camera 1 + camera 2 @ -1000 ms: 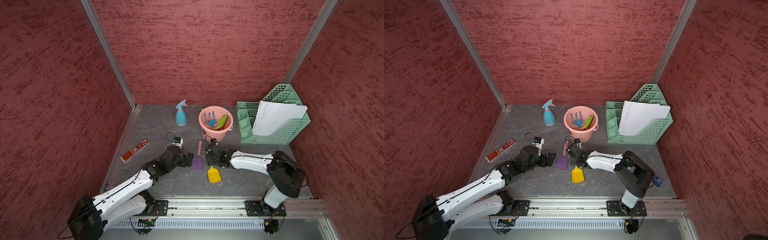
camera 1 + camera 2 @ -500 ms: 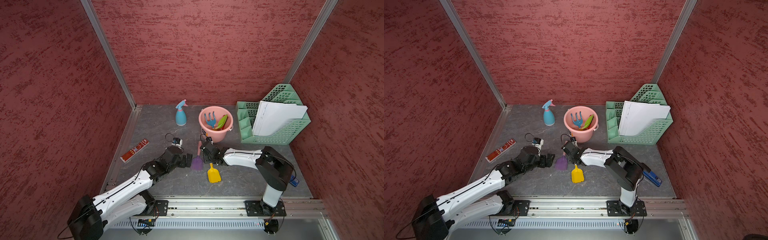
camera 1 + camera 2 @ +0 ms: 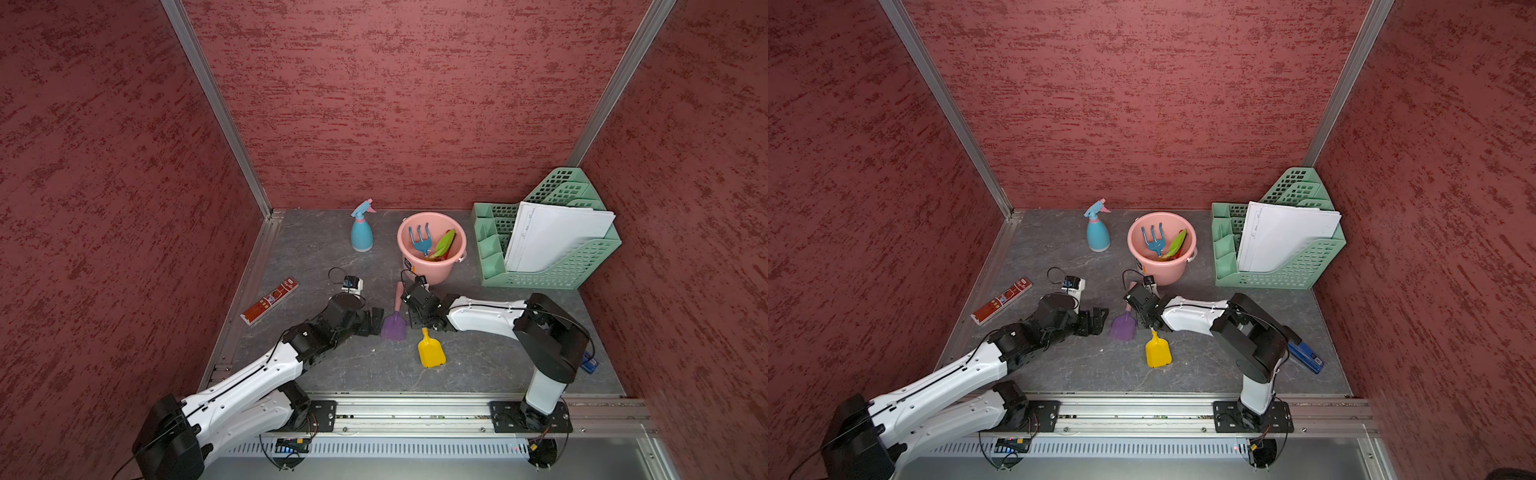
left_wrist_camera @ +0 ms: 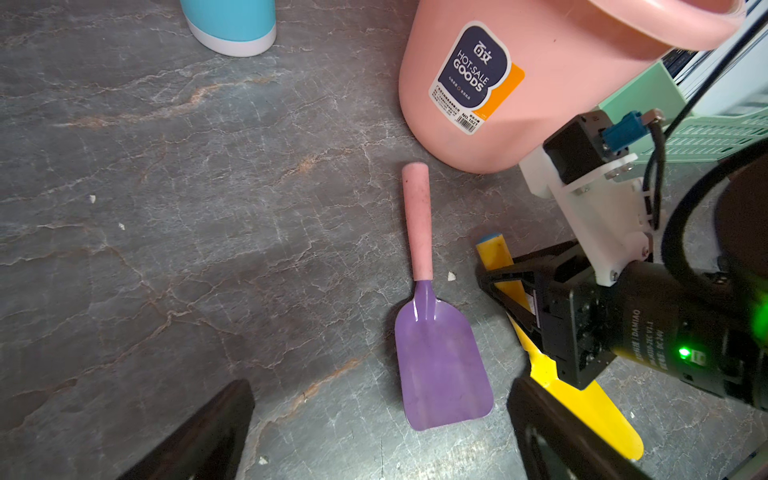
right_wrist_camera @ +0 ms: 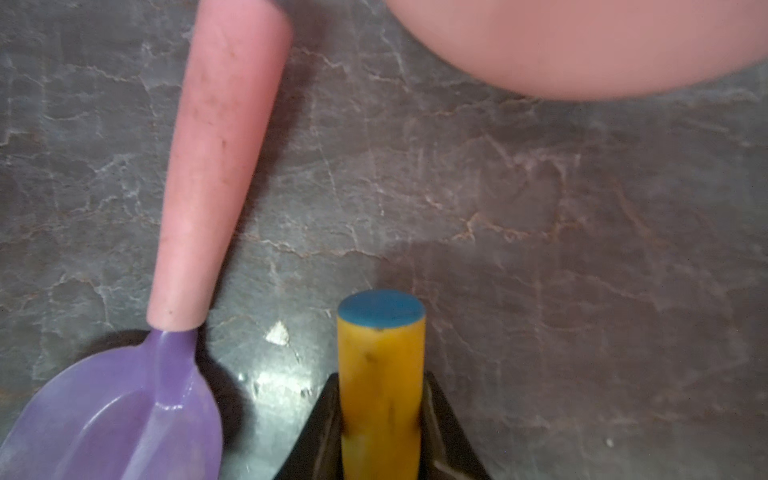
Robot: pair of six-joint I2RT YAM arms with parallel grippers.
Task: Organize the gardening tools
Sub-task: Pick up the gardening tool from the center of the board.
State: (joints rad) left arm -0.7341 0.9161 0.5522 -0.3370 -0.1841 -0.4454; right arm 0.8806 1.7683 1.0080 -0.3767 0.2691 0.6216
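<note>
Narrowed since before, my right gripper (image 5: pixel 380 399) pinches the yellow shovel (image 3: pixel 431 353) handle; my left gripper (image 4: pixel 382 436) hangs spread beside the purple scoop (image 4: pixel 440 365).

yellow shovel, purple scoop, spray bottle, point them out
yellow shovel (image 3: pixel 432 354): in a top view, on the blade
purple scoop (image 4: pixel 440 365): left wrist view, on the blade
spray bottle (image 3: pixel 361 237): in a top view, on the blue body

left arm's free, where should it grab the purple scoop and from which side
The pink handle of the purple scoop, mid-length, from above, pinching across its width. It lies flat on the table, its blade wide and thin, with the yellow shovel close beside the blade.
</note>
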